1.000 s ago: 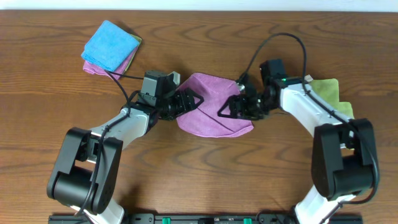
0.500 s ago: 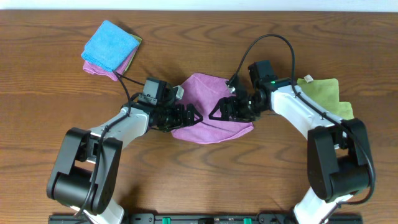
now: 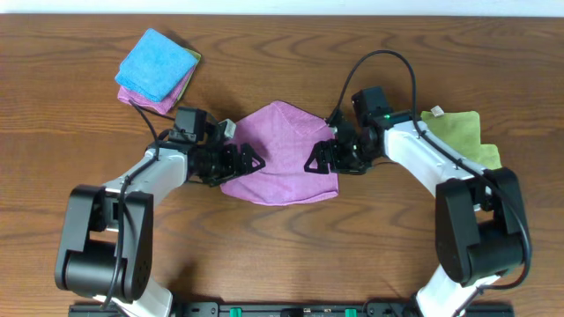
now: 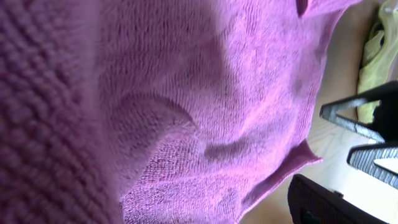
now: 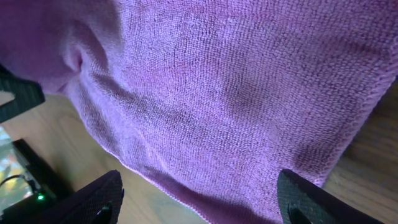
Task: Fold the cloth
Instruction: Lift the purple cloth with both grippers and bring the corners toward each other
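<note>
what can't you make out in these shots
Left wrist view: blurred purple cloth fills the frame, so the left gripper shows only one finger.
Overhead: the blue top cloth covers the cloth stack, so the number of layers is unclear.
Overhead: the right arm hides the near edge of the green cloth. The left wrist view cuts this cloth off at the frame edge.
</note>
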Robot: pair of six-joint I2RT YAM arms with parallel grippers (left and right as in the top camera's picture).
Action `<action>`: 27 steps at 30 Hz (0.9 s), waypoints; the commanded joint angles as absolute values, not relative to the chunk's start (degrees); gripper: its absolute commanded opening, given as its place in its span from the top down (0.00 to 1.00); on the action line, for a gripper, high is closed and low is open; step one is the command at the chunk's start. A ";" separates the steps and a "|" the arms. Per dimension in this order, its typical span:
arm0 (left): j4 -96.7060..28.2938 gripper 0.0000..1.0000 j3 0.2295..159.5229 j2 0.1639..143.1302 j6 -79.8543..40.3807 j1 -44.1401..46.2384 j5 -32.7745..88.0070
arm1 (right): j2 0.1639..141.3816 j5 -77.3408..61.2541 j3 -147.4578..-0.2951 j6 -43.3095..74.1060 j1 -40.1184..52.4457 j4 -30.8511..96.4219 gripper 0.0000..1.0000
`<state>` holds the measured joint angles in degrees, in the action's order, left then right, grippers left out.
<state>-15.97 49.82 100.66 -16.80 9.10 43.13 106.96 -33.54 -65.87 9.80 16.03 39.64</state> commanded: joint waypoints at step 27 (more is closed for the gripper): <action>-40.73 0.04 58.67 98.13 -0.60 9.04 27.20 | 105.56 -30.26 -65.87 9.41 23.66 38.22 0.23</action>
<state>-41.17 60.23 98.67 -2.11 9.10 30.50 106.96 -30.24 -65.87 9.43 23.31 38.15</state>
